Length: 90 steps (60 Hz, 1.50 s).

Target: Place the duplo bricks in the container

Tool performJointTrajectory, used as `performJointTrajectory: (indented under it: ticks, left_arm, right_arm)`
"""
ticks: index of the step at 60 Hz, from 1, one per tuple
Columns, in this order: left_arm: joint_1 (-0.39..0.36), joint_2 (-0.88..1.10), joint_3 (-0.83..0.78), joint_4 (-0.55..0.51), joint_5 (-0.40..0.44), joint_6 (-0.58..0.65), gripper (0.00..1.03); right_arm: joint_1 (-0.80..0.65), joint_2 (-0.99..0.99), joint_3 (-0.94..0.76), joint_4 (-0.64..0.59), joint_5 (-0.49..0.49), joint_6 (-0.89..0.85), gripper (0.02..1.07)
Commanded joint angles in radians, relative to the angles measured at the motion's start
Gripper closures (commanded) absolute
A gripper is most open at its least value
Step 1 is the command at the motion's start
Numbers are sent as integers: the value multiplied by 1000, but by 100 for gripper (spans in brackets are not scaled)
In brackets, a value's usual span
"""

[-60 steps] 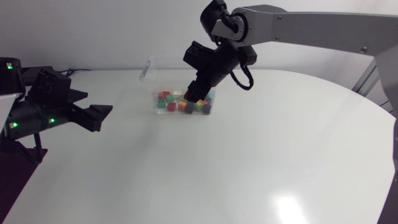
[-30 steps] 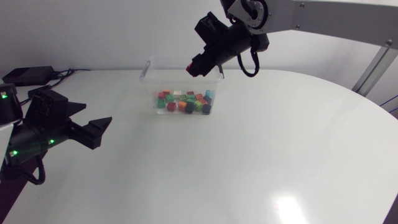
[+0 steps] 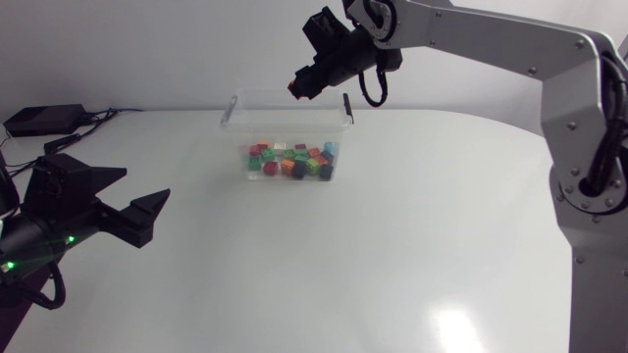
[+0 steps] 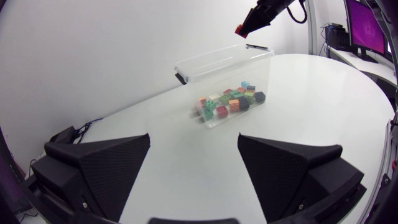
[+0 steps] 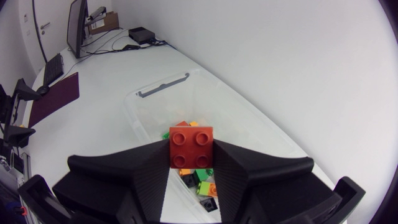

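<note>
My right gripper (image 3: pixel 299 86) is clamped on a square red brick (image 5: pixel 191 147), studs facing my wrist, above the container (image 3: pixel 235 106) at upper centre. My left gripper (image 3: pixel 142 188), lower left, gapes wide, holding nothing.

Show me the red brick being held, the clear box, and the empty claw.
red brick (image 5: pixel 191 146), right wrist view, studded top face.
container (image 3: pixel 289 132), head view, clear front wall.
left gripper (image 4: pixel 194 138), left wrist view, midway between its open fingertips.
</note>
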Motion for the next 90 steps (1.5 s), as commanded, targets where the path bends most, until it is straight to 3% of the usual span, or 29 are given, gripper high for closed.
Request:
performJointTrajectory:
  ticks: [1, 8, 10, 17, 21, 23, 31, 56, 90]
  left_arm:
    - [21, -15, -37, 11, -6, -22, 5]
    - [39, -35, -54, 11, -6, -28, 5]
    - [39, -46, -60, 11, -6, -28, 5]
    - [40, -95, -86, 10, -6, -32, 5]
    - [40, -116, -97, 10, -6, -34, 5]
    - [42, -126, -102, 11, -6, -42, 5]
    - [48, -150, -112, 14, -6, -48, 5]
    - [50, -253, -184, 66, -6, -112, 5]
    - [62, -445, -280, 83, -6, -192, 5]
  right_arm:
    - [-4, 51, 44, 11, -2, 29, 72]
    - [-5, 82, 45, 47, 9, 32, 71]
    - [-7, 91, 44, 58, 12, 32, 67]
    - [-10, 131, 53, 90, 38, 25, 41]
    - [-16, 159, 74, 92, 64, 20, 14]
    - [-18, 160, 71, 97, 73, 20, 6]
    - [-24, 80, -31, 172, 113, 20, 6]
    - [-42, -368, -614, 482, 346, 12, 6]
    - [-99, -814, -1168, 738, 553, -35, 6]
